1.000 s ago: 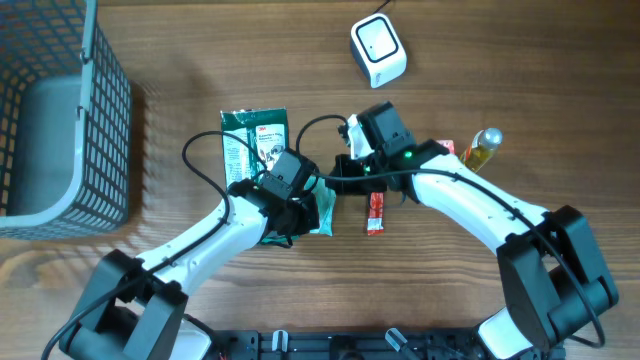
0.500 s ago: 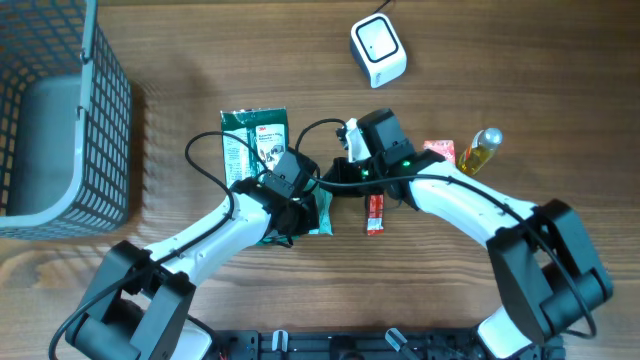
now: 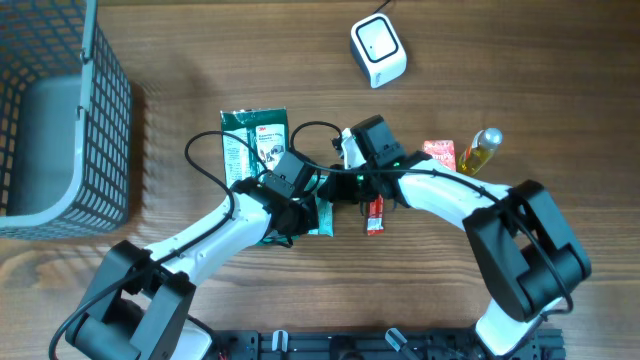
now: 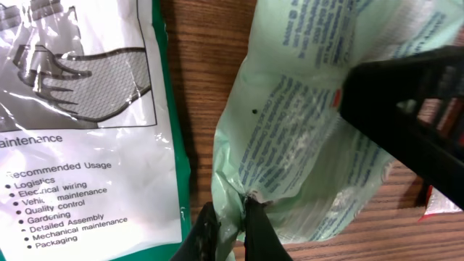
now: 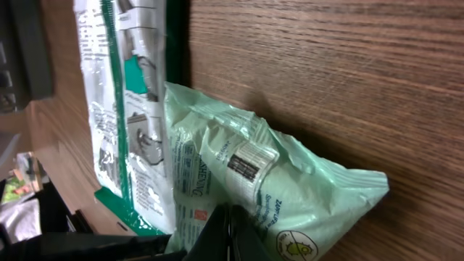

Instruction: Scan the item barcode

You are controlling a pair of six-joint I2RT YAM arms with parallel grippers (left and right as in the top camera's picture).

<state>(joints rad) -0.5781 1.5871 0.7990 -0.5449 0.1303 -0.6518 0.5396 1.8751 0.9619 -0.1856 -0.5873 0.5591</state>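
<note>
The pale green pouch (image 4: 304, 145) lies on the desk (image 3: 200, 60) just beside the glove pack (image 3: 254, 140), at that pack's corner nearest the robot. The left jaws are clamped on a pinch of the pouch's crimped edge. The right jaws are pressed together against another part of it, and whether any film sits between them cannot be made out. The step in hand looks like raising the pouch and turning its barcode (image 5: 250, 162) to the barcode scanner (image 3: 378, 50), which stands well apart from the glove pack toward the desk's far side. To do it well, the lift should be slow and shared, since a thin pinch on slippery film could slide out. The film should be held taut so the small white barcode patch lies flat, and that patch should meet the scanner's window squarely. In the overhead view both arms cover most of the pouch. The barcode shows only in the right wrist view. Which way the scanner's window faces is unclear.
</note>
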